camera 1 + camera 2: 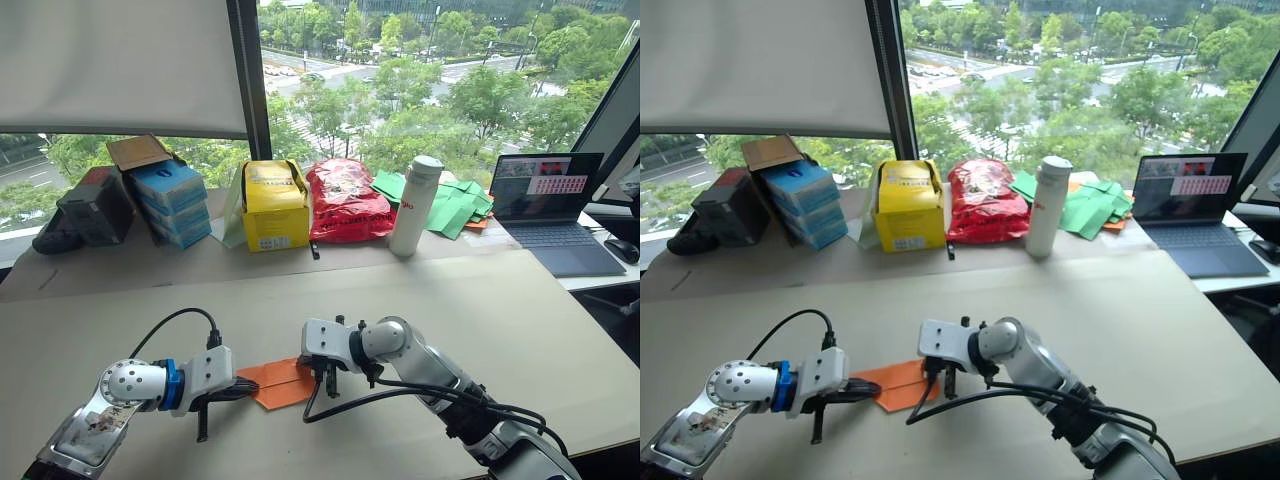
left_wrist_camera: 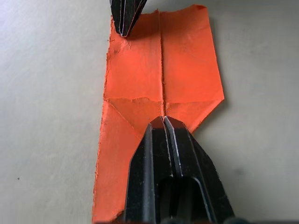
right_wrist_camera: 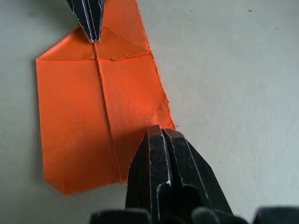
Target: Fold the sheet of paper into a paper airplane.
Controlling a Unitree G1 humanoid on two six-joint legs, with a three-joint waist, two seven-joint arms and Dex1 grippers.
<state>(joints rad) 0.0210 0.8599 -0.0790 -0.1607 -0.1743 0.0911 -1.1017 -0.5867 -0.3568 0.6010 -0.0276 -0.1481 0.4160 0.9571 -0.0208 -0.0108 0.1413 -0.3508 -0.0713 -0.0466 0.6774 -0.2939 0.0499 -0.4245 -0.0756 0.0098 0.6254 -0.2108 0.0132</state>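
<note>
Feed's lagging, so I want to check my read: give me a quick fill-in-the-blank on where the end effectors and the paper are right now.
1. The sheet of paper lying on the table is bright ____.
2. The left end effector has its fingers ____, tips on the paper's centre crease.
3. The right end effector presses the paper near its ____.
4. The white bottle stands beside a red ____.

Missing words: orange; shut; edge; bag
</note>
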